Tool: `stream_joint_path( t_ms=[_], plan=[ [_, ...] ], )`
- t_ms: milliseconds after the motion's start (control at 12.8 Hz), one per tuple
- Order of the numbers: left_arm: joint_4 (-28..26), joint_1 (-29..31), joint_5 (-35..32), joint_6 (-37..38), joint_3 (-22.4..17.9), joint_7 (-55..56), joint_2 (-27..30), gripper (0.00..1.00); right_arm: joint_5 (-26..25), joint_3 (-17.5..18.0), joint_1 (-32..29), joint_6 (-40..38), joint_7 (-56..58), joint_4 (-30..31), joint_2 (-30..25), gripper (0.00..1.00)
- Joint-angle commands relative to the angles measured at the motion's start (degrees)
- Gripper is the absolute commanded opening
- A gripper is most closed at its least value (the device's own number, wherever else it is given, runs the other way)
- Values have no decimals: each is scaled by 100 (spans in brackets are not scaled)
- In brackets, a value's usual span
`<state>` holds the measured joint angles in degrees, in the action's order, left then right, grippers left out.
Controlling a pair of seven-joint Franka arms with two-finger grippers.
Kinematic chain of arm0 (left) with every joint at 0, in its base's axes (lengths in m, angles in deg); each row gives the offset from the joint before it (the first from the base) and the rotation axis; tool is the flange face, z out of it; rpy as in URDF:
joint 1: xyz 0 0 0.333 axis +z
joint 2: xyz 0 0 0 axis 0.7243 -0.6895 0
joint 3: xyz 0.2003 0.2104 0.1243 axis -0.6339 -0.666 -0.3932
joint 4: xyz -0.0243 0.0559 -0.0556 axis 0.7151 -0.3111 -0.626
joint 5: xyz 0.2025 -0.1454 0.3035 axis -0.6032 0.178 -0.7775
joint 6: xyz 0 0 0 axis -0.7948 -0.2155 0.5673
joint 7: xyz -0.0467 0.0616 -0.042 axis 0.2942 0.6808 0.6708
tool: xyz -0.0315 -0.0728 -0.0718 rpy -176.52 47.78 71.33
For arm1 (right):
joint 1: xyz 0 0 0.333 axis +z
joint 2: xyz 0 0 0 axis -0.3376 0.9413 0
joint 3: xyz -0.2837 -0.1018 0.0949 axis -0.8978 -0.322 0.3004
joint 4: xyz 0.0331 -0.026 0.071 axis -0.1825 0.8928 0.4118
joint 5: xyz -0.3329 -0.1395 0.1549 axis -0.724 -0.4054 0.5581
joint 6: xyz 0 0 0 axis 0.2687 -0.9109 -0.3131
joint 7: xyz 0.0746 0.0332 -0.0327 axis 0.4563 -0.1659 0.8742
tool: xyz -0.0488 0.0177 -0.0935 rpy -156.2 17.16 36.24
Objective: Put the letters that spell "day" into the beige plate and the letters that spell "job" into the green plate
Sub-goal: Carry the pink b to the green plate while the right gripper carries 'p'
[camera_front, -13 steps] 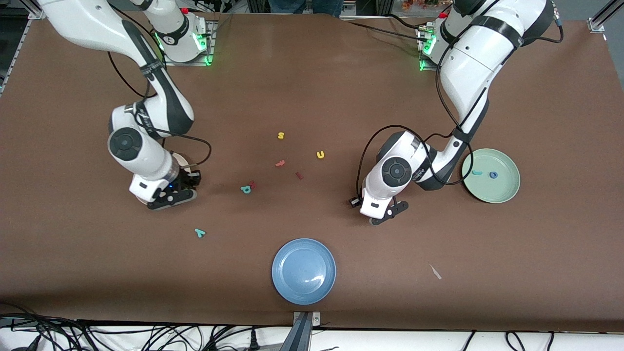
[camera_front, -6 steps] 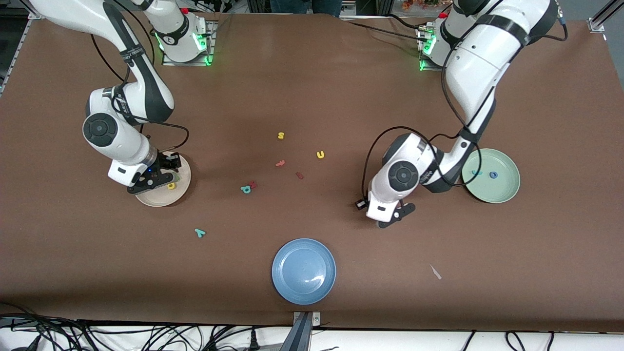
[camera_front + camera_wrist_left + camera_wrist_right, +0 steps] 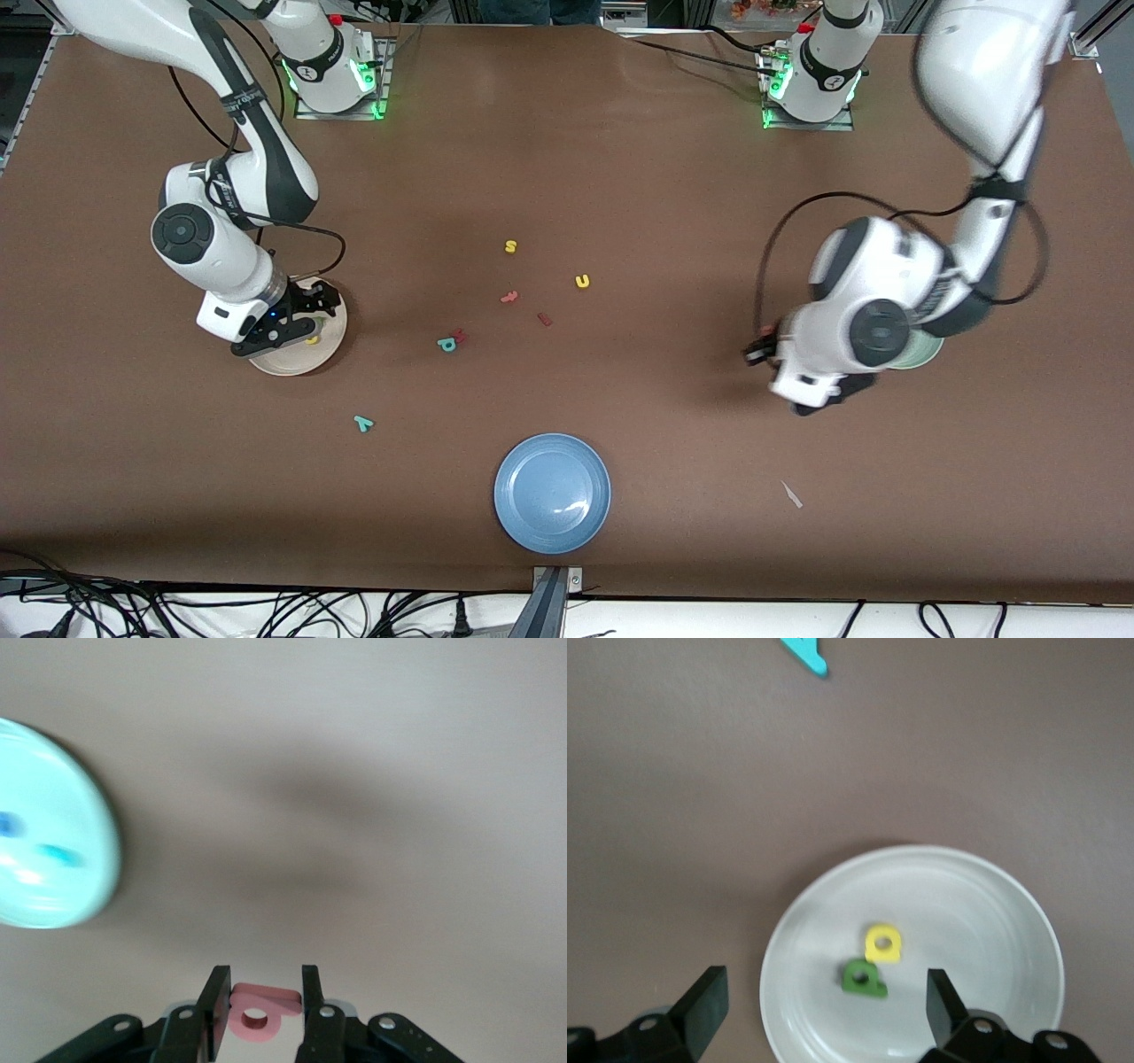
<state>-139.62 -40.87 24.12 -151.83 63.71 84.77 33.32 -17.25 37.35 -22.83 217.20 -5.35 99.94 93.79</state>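
Front view gives you the right gripper (image 3: 297, 323) hanging over the beige plate (image 3: 292, 361) at the right arm's end of the table, and its wrist view shows you the fingers (image 3: 700, 1003) spread wide apart with nothing between them. Inside that plate you can see the yellow a (image 3: 883, 943) touching the green d (image 3: 863, 977), both lying flat near its middle. The teal y (image 3: 363, 424) lies on the bare table (image 3: 567, 159) at about five o'clock from the beige plate, nearer to the front camera. Your left gripper (image 3: 260, 1010) is clamped on the salmon-red b (image 3: 259, 1013), its fingers pressing the letter's two sides, and it is up over the table just beside the green plate (image 3: 84, 850). In that plate you get two smeared marks, probably the blue o (image 3: 7, 824) and the teal j (image 3: 60, 855). From the front camera the left arm covers most of the green plate. The blue plate (image 3: 552, 493) sits at six o'clock on the table, nearest the front camera.
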Motion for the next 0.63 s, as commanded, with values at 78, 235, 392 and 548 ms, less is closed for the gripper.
stream_joint_path(
  t_ms=[78,235,392,548],
  plan=[
    [-328,1235,90,834,38,-2154,240,17,-98,149,230,280,389,-815,896,99],
    [-564,1668,-347,793,47,-2895,180,17,-80,159,266,290,1073,-1262,1247,99],
    [-967,1940,-560,294,47,-3178,109,17,-80,167,283,290,1514,-1623,1485,99],
    [-1643,2265,-717,-549,55,-3381,135,17,-63,167,301,298,1935,-1887,1669,99]
  ],
)
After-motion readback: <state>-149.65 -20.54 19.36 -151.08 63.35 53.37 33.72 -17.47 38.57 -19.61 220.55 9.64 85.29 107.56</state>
